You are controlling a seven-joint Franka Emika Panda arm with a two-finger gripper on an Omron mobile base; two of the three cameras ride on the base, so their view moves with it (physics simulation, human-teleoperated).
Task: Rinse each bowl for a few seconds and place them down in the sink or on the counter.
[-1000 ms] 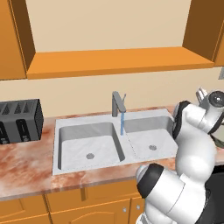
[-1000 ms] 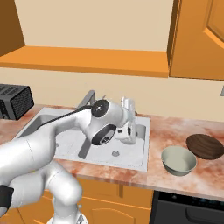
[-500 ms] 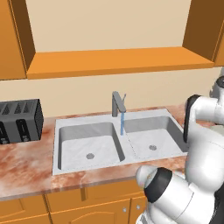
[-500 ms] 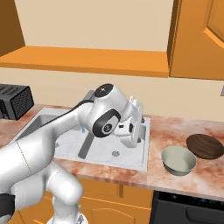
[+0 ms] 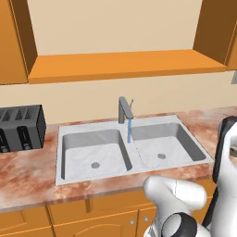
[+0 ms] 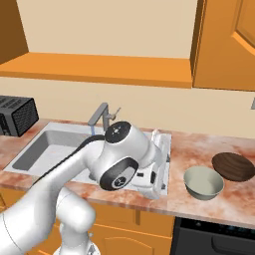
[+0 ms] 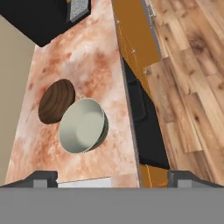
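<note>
Two bowls stand side by side on the reddish marbled counter (image 6: 199,144), right of the sink (image 6: 167,142). The cream-green bowl (image 6: 203,182) (image 7: 83,125) is nearer the front edge. The dark brown bowl (image 6: 234,167) (image 7: 56,100) lies just behind it, almost touching it. My gripper (image 7: 111,179) is open and empty, hovering above the counter near the sink's right rim and facing the bowls a short way off. The faucet (image 5: 124,109) runs a blue stream of water (image 5: 129,130) into the sink (image 5: 59,157).
A black toaster (image 5: 21,127) stands on the counter left of the sink. A black appliance (image 7: 48,17) sits on the counter beyond the bowls. The counter's front edge (image 7: 127,96) drops to cabinets and wooden floor. An orange shelf ledge (image 5: 125,65) runs above the faucet.
My arm has swung right, from over the right basin to the counter by the bowls. The gripper stayed open. The bowls have not moved.
</note>
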